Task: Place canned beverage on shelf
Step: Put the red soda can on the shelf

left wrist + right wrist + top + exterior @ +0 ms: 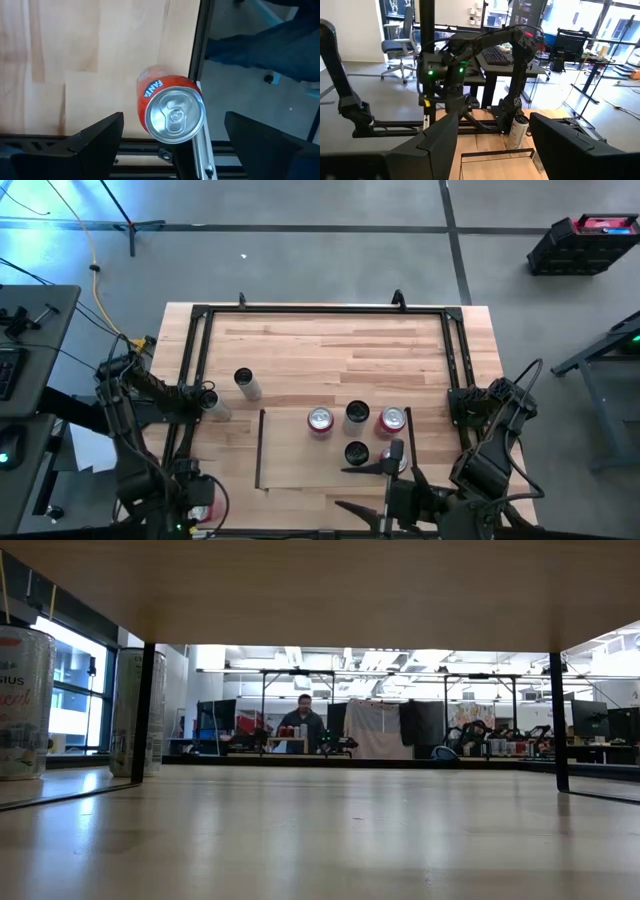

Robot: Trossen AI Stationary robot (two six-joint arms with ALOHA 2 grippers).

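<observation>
Pale matt wood shelf (300,465), glossy orange can (172,112) w/ shiny metal top, black matt fingers (97,135).

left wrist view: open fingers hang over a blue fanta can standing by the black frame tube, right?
Not quite. In the left wrist view the Fanta can is orange, not blue. The rest holds: the left gripper is open above it, beside the black frame tube.

We see the white printed can (22,700) cut off by the low view's edge, its label only partly legible; the distant seated person (303,725) is perhaps too small to describe.
</observation>
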